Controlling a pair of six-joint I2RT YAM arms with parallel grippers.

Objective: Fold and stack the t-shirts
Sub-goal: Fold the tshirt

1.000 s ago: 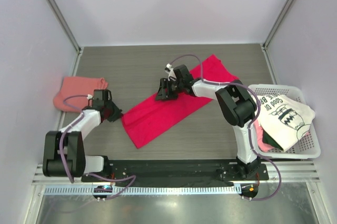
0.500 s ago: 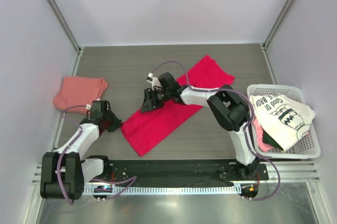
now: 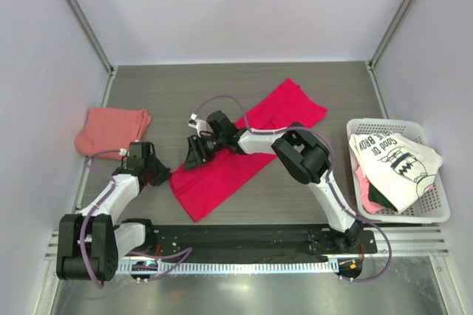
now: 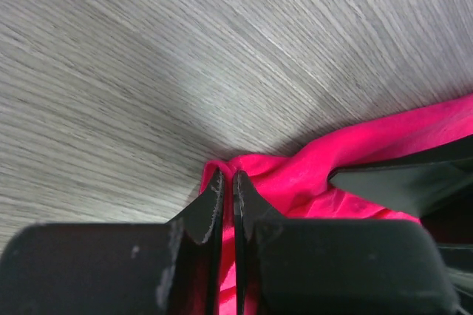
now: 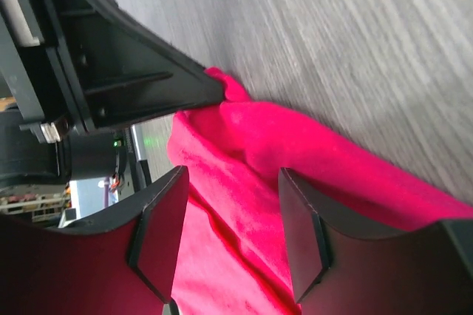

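FOLD IN PROGRESS: We see the crimson t-shirt [image 3: 222,178] lying as a long band that slants across the middle of the tabletop [image 3: 185,86], from near left toward far right. The left tool [image 3: 164,173] is clamped shut on the band's near-left corner. The right tool [image 3: 194,154] hovers just beside it with its jaws apart, gripping nothing that we can make out.

A salmon-pink t-shirt [image 3: 111,130] lies in a compact fold by the left edge, and we take it for the start of the stack. A white printed t-shirt [image 3: 395,160] sits crumpled in a white basket [image 3: 414,217] at the right edge, with more cloth under it. By our reckoning that is one shirt done, one partway, and at least one to come.

The left wrist view gives what the overhead cannot: fingertips [image 4: 214,197] pinching a bunched point of crimson cloth. The right wrist view shows that tool's own fingers [image 5: 159,234] spread above the cloth, with the left tool close ahead.
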